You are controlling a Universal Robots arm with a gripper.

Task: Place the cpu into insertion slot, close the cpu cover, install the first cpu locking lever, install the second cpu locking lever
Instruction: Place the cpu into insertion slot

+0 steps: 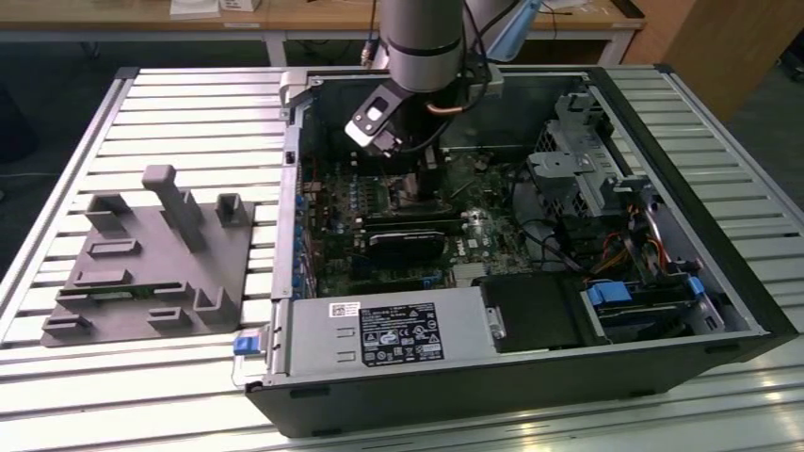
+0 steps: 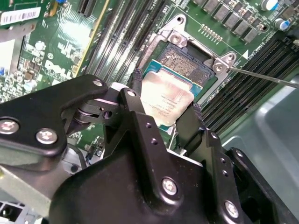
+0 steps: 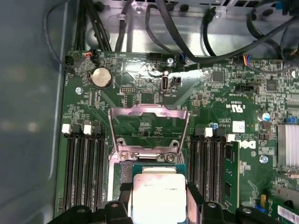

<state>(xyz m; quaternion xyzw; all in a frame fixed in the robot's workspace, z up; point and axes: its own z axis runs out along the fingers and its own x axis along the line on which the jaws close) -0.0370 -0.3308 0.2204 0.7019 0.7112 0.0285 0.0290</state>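
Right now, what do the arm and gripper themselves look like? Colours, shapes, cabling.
The arm is a silver-grey cylinder with a pale blue joint cap and a dark cable alongside. A white-faced module sits at the wrist. The gripper is matte black, with angular linkage fingers and silver screws.

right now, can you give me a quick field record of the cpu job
gripper: shut on cpu
cpu: held over insertion slot, covering part of it; cannot tell if it is seated
insertion slot: part of the pin grid uncovered
cpu cover: open, raised off the slot
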